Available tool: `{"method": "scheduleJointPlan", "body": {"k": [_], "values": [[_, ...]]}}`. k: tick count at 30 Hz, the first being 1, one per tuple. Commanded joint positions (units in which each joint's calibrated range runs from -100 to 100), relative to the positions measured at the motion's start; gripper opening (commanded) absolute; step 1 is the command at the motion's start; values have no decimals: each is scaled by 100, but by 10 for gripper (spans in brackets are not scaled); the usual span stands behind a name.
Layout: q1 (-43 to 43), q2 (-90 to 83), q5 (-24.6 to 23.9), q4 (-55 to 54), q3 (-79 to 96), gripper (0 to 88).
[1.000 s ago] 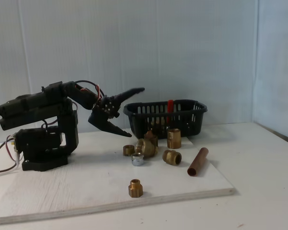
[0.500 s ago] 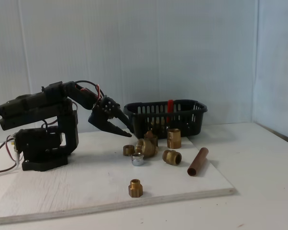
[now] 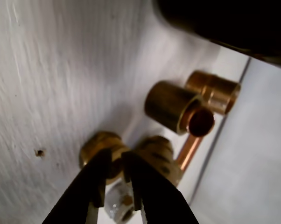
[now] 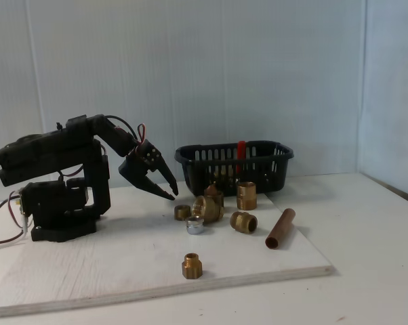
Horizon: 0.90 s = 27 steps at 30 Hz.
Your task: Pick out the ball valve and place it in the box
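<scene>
With its jaws nearly closed on nothing, the gripper [image 4: 169, 194] is hanging low beside the brass fittings because the ball valve, its red lever [image 4: 241, 157] showing, is already lying in the black basket [image 4: 272, 164].

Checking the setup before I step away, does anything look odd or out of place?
A red lever handle stands upright inside the black slotted basket. The gripper is closed, empty, above the white board.

box [image 4: 258, 164]: black slotted plastic, slightly glossy
fittings [image 4: 244, 221]: brass, dull sheen
pipe piece [image 4: 280, 228]: copper, smooth
board [image 4: 109, 267]: white-painted wood, matt, grainy
gripper [image 4: 171, 195]: black matt plastic
</scene>
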Motion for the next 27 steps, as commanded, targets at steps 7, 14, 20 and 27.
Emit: {"method": "scheduleJointPlan", "body": {"k": [7, 14, 20, 27], "values": [[-30, -25, 13, 623, 46, 12], [29, -42, 13, 623, 46, 12], [236, -42, 13, 623, 46, 9], [420, -17, 18, 649, 46, 9]]}}
